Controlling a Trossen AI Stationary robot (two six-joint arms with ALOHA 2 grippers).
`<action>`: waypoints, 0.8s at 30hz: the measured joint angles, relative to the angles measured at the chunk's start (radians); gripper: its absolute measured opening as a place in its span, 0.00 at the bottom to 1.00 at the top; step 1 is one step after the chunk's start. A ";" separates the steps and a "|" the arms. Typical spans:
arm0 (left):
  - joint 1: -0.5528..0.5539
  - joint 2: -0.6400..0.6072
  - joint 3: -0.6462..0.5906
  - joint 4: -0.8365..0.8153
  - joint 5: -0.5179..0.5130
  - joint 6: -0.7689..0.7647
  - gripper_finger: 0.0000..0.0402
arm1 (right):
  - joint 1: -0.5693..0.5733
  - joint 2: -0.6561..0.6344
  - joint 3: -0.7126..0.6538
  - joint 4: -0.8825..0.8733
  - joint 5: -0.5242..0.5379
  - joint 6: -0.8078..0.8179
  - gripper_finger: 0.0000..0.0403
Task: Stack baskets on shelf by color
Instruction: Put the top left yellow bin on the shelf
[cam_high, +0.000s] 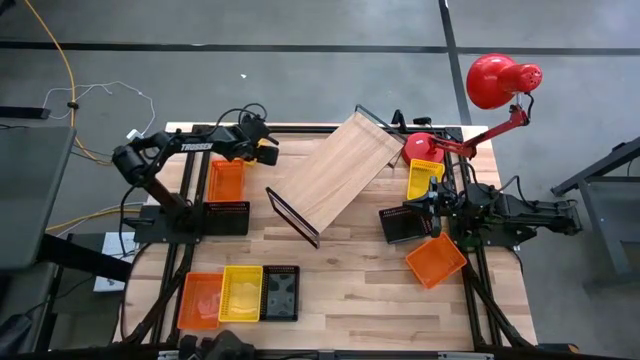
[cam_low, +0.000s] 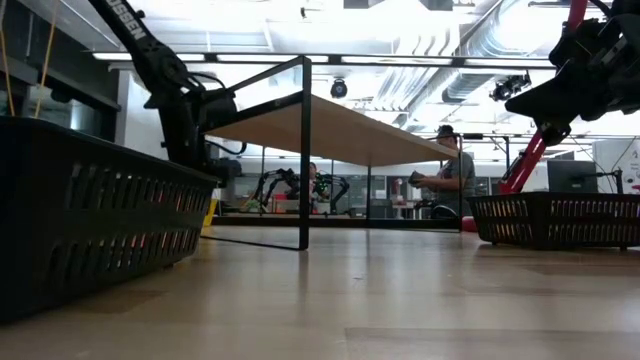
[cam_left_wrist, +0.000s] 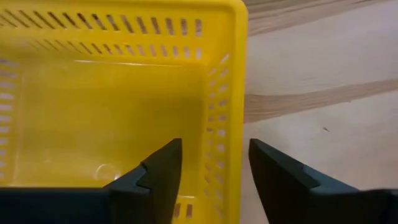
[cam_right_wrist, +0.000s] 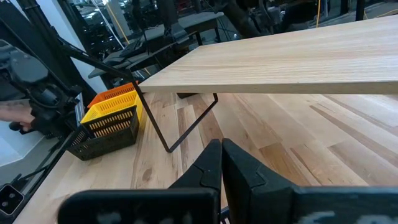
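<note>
Now, with your left hand (cam_left_wrist: 214, 171) straddling the yellow basket (cam_left_wrist: 118, 93) wall beside the shelf (cam_high: 340, 170), fingers apart, squeeze squarely before lifting; your right hand (cam_right_wrist: 221, 163) waits closed.

It looked like a robotics lab: exposed ceiling ducts (cam_low: 480, 45), more robot arms (cam_low: 275, 185) beyond glass, a person (cam_low: 452, 180) at a workstation.

I see the left gripper (cam_left_wrist: 214, 171) with its two dark fingers (cam_left_wrist: 163, 174) spread apart, straddling the side wall of a yellow basket (cam_left_wrist: 118, 106). One finger sits inside the basket, the other outside over the light wooden tabletop (cam_left_wrist: 323, 81).
</note>
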 joint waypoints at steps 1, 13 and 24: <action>0.000 0.001 0.000 0.012 0.007 0.023 0.38 | 0.000 0.000 0.000 0.000 0.000 0.000 0.00; 0.000 -0.143 0.071 -0.084 0.070 0.135 0.01 | 0.000 0.000 0.000 0.000 0.000 0.000 0.00; -0.319 -0.413 0.442 -0.326 -0.096 0.043 0.00 | 0.000 0.000 0.000 0.000 0.000 0.000 0.00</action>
